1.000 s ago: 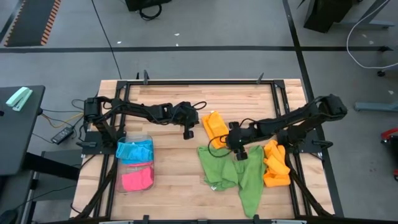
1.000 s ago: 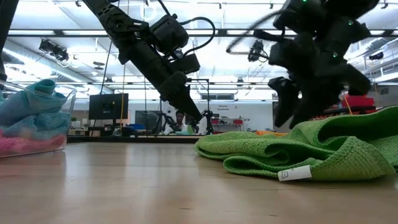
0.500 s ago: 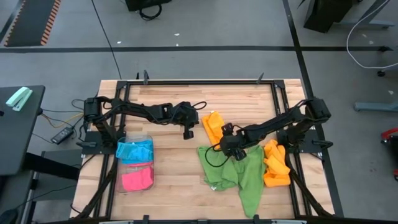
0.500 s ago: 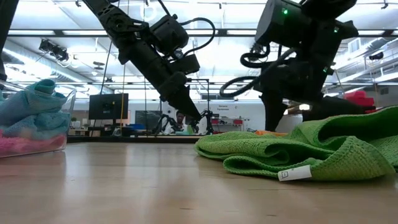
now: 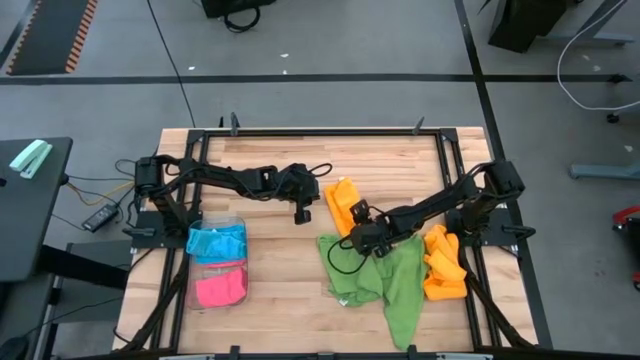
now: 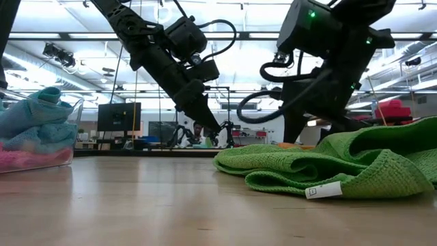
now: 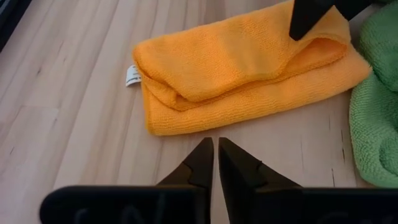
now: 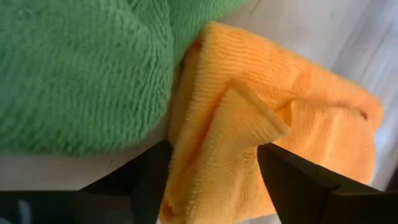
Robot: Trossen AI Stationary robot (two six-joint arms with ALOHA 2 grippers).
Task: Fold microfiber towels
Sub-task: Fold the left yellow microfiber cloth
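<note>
A folded orange towel (image 5: 343,197) lies flat on the wooden table, right of centre; the left wrist view shows its white tag and folded edge (image 7: 249,68). My right gripper (image 5: 357,222) is open and slants down over the towel's near end, its fingers on either side of a raised folded corner (image 8: 249,118). My left gripper (image 5: 302,214) hangs shut above bare wood just left of that towel, touching nothing (image 7: 215,144). A crumpled green towel lies on the table in front of the orange one. My right gripper's fingers (image 8: 292,180) straddle the orange towel's raised corner (image 8: 255,112), slanting down from the table's right. Whether they touch the cloth, I cannot tell. The towel lies on the table.
A clear tray (image 5: 240,222) at the near left holds a blue towel (image 5: 215,242) and a pink one (image 5: 220,288). A heap of orange towels (image 5: 443,265) lies at the right edge. The black frame rails (image 5: 320,131) border the table.
My right gripper has moved toward the table's left and down, off the green towel and onto the near end of the folded orange towel, rolling its wrist on the way. The towels lie as before.
</note>
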